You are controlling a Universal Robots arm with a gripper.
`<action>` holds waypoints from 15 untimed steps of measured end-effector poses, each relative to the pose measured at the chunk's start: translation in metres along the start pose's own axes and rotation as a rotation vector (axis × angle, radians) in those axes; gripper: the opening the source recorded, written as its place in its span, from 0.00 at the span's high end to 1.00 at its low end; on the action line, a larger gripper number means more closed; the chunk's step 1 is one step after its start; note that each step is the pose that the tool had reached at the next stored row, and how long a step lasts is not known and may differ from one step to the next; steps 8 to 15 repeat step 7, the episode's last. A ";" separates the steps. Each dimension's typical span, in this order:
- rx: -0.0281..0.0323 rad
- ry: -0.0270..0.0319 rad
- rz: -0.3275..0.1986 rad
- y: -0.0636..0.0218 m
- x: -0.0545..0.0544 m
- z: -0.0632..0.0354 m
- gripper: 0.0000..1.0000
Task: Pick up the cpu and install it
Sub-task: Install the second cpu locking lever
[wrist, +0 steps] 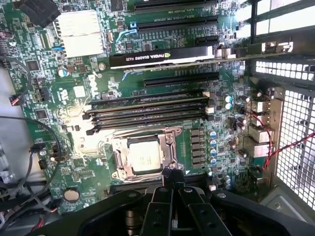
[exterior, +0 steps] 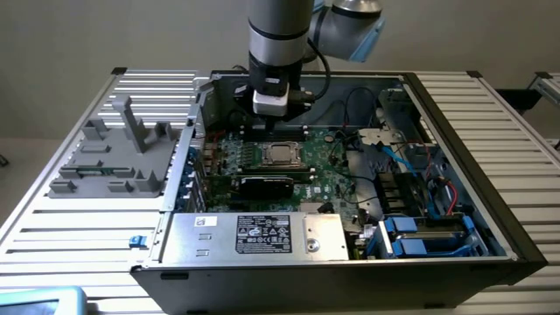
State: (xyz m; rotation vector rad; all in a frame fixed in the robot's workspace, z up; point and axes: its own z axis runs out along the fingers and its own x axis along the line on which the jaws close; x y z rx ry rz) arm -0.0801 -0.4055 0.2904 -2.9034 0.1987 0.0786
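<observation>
The jaws are closed with nothing between them, the two black fingers (wrist: pixel 173 189) pressed together just above the edge of the socket frame (wrist: pixel 143 156) in the wrist view; in the exterior view the gripper (exterior: pixel 273 121) hangs over the rear of the motherboard (exterior: pixel 289 167), just behind the socket. Nearest the camera in the exterior view, a teal-edged object (exterior: pixel 39 303) shows at the lower left corner on the desk (exterior: pixel 79 230), a bench of white slatted metal. On that desk stands the open computer case (exterior: pixel 350 282), a dark tower laid on its side with its interior exposed. At the case's near edge sits the silver power supply box (exterior: pixel 254 237) with a black label; to the exterior view's right of it are blue drive carriers (exterior: pixel 416 237) and bundled cables. Behind the power supply lies a black graphics card (exterior: pixel 267 186) and, beyond that, the cpu (exterior: pixel 280 153). The cpu lies flat inside the socket frame, metal top plate facing up, its edges square to the frame; being square in outline, it shows no distinct long axis. Memory slots (wrist: pixel 147 112) run in parallel rows just beside the socket. To the exterior view's left of the case, a grey moulded fixture (exterior: pixel 114 157) with upright posts rests on the desk. The far background is a plain beige wall (exterior: pixel 105 33).
</observation>
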 end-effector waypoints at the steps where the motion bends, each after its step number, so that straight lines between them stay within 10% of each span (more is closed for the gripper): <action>1: 0.0000 0.0000 0.000 0.0000 0.000 0.0000 0.89; 15: -0.0001 0.0000 0.000 0.0000 0.000 0.0000 0.89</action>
